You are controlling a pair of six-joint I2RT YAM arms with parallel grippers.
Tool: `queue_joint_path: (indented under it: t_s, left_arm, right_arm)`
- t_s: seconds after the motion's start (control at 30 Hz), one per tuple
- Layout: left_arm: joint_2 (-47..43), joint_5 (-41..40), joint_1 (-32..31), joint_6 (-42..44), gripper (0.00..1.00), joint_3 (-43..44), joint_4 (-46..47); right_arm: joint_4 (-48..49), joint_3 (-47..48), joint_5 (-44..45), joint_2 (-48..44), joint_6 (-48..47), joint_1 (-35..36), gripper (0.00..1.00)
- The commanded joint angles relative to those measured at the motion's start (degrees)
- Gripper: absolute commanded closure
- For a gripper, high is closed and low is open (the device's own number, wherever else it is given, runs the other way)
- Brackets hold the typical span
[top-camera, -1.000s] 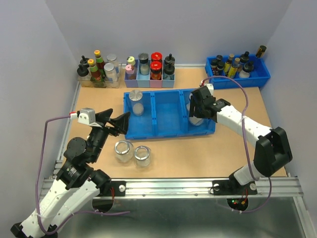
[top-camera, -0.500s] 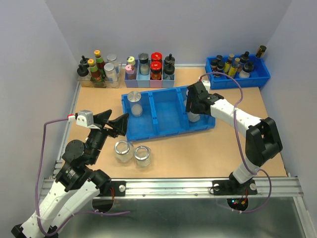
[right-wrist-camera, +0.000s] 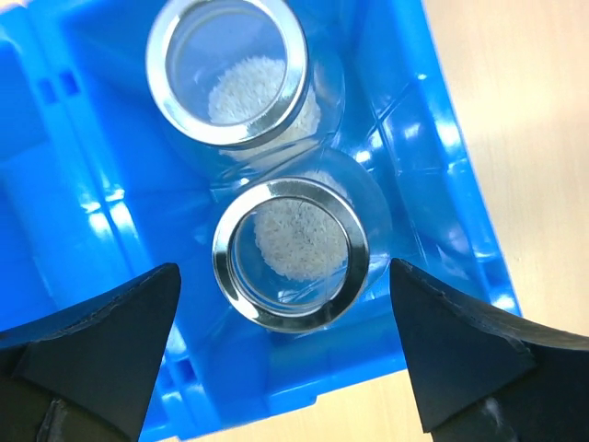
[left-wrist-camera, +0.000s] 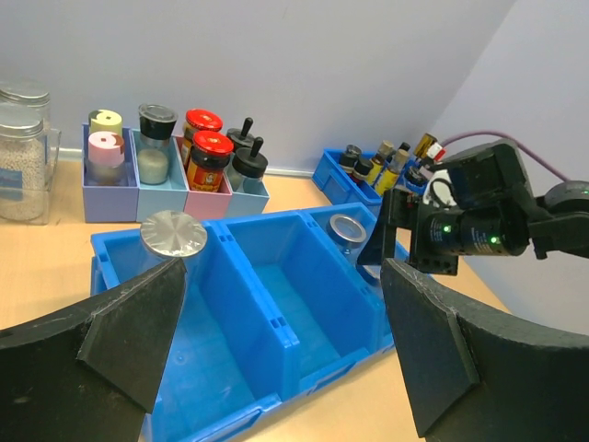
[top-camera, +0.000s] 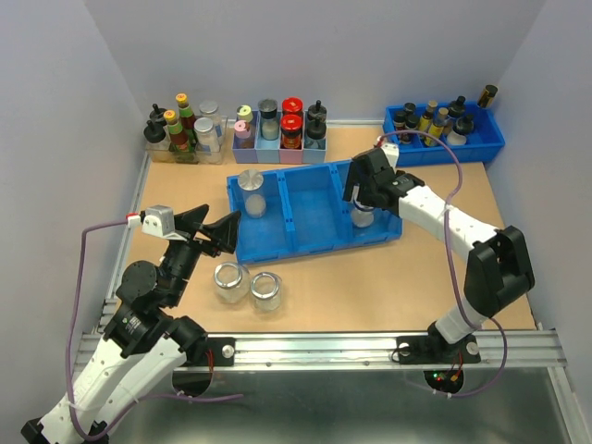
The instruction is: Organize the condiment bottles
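Two open condiment bottles (top-camera: pixel 230 280) (top-camera: pixel 265 289) stand on the table in front of the blue three-part bin (top-camera: pixel 314 215). A lidded one (top-camera: pixel 252 190) (left-wrist-camera: pixel 173 235) sits in the bin's left compartment. The right compartment holds two rimmed jars, a far one (right-wrist-camera: pixel 230 69) and a near one (right-wrist-camera: pixel 291 253). My right gripper (right-wrist-camera: pixel 285 276) (top-camera: pixel 363 197) hangs open above the near jar, its fingers wide on either side and not touching it. My left gripper (left-wrist-camera: pixel 281 313) (top-camera: pixel 215 231) is open at the bin's front left corner, holding nothing.
Along the back wall stand a clear rack of bottles (top-camera: pixel 182 129), pastel holders with coloured-capped bottles (top-camera: pixel 279 129) and a small blue tray of dark bottles (top-camera: pixel 444 129). The bin's middle compartment (left-wrist-camera: pixel 290 308) holds nothing.
My right gripper has opened and let go of the jar in the bin's right compartment, after shifting a little toward the back of the table. The left arm has stayed put.
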Motion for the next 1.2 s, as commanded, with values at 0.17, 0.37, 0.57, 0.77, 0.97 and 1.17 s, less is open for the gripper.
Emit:
queue_joint_path:
  t_s: [0.17, 0.37, 0.57, 0.77, 0.97, 1.17]
  left_arm:
    - [-0.1, -0.1, -0.1, -0.1, 0.01, -0.2, 1.8]
    - [0.7, -0.8, -0.1, 0.1, 0.01, 0.0, 2.0]
    - [1.6, -1.3, 0.0, 0.0, 0.01, 0.0, 2.7]
    - [1.0, -2.2, -0.1, -0.3, 0.01, -0.2, 2.6]
    - [0.1, -4.5, 0.0, -0.4, 0.01, -0.1, 2.1]
    - [-1.4, -9.4, 0.0, -1.8, 0.01, -0.1, 1.1]
  right_arm:
    - [1.5, 0.3, 1.2, -9.7, -0.1, -0.1, 0.0]
    - [3.4, -3.3, -16.1, -18.1, -11.1, 2.8, 0.0]
    - [5.3, -5.2, -23.8, -21.2, -17.5, 15.9, 0.0]
    - [6.8, -5.5, -21.9, -16.2, -21.0, 30.1, 0.0]
    - [7.8, -2.3, -17.2, -8.9, -22.7, 39.2, 0.0]
    - [8.8, 0.5, -19.3, -0.9, -23.8, 41.9, 0.0]
